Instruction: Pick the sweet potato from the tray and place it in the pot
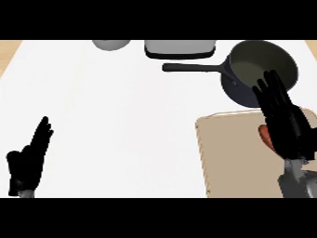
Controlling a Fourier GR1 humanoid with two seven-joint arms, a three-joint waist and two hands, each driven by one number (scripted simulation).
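Sweet potato (263, 135) mostly hidden behind right hand (284, 122); only an orange sliver shows. Tray (233, 158) cut by lower edge; grey objects at top cropped.

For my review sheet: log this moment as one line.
phase: reaching | right hand: open above sweet potato on tray | left hand: resting, lower left | pot: empty

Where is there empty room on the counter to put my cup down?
The wide white stretch between the left hand and the tray is bare. It is crowded on the right, where the right hand hangs over the tray and pot.
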